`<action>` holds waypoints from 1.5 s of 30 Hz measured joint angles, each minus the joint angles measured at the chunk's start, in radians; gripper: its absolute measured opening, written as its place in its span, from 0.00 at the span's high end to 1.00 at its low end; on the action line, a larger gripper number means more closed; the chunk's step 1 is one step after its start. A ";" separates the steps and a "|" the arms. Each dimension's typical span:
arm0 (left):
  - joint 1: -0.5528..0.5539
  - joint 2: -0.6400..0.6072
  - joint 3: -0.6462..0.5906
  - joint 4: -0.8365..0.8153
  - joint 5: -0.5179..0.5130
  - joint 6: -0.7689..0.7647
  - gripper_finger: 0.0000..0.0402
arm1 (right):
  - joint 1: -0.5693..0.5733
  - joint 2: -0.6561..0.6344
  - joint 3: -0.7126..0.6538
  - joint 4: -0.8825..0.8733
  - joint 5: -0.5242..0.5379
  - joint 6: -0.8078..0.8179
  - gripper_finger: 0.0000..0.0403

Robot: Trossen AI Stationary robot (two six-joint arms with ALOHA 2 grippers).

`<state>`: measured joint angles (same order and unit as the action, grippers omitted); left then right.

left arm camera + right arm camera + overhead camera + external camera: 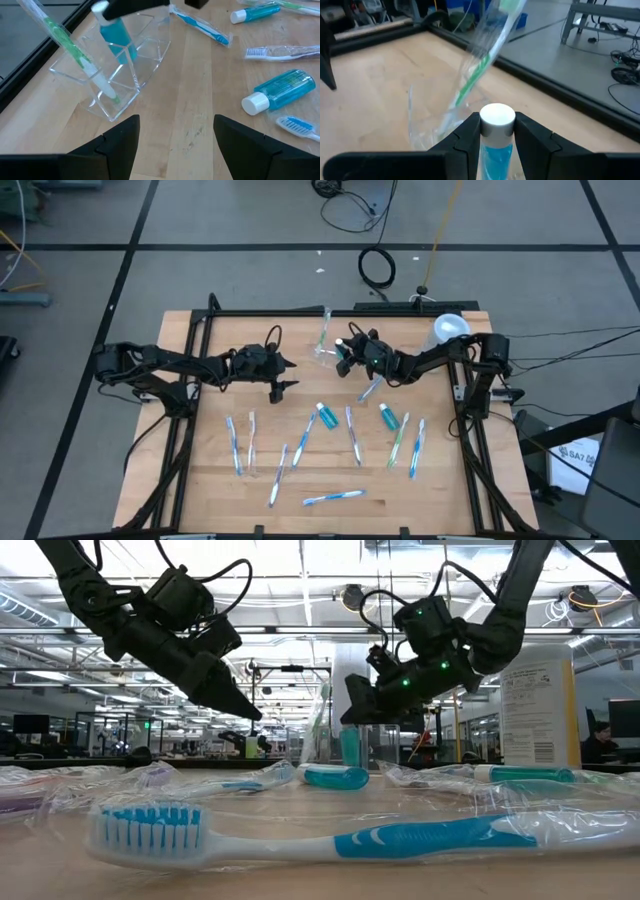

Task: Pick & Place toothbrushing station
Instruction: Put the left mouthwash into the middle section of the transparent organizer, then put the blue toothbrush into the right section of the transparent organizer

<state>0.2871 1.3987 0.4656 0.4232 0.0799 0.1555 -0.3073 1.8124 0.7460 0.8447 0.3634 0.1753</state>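
From above, the toothbrushing station (325,352) sits near the far edge of the table (200,480), between the two arms, with the right gripper (345,352) directly over it and the left gripper (281,385) waiting just beside, clear of the work. At table height, loose wrapped toothbrushes (300,835) lie in the foreground, apparently awaiting their turn. The left wrist camera shows its own fingers (122,137) spread wide and empty, facing the clear holder, where a green toothbrush (75,50) leans in one compartment and a blue tube (116,37) hangs into another. The right wrist camera shows its fingers (470,132) clamped on that tube's white cap (497,119), seemingly lowering it upright into the holder.
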 joint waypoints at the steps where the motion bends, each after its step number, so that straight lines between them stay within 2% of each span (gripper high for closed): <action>1: 0.000 0.000 0.000 0.000 0.000 0.000 0.36 | 0.000 0.000 0.000 -0.008 0.000 -0.001 0.76; 8: 0.000 0.000 0.000 0.000 0.000 0.004 0.36 | 0.000 -0.001 0.000 -0.011 0.001 -0.008 0.75; 24: 0.000 0.000 0.000 -0.001 0.000 -0.001 0.36 | 0.001 -0.009 0.000 0.013 0.002 -0.060 0.53; 29: 0.000 0.000 0.000 -0.003 0.000 -0.009 0.36 | 0.012 -0.053 0.000 0.064 0.001 -0.057 0.51; 36: -0.002 0.000 0.000 -0.003 0.014 -0.059 0.36 | 0.085 -0.162 0.000 0.076 -0.022 -0.057 0.51; 39: -0.002 0.000 0.000 -0.003 0.054 -0.079 0.36 | 0.125 -0.220 0.000 0.080 -0.099 -0.077 0.51; 45: -0.003 0.000 0.000 -0.003 0.142 -0.090 0.36 | 0.213 -0.311 0.000 0.003 -0.104 -0.094 0.51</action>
<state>0.2842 1.3987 0.4656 0.4198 0.2216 0.0650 -0.0944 1.5017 0.7456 0.8475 0.2592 0.0814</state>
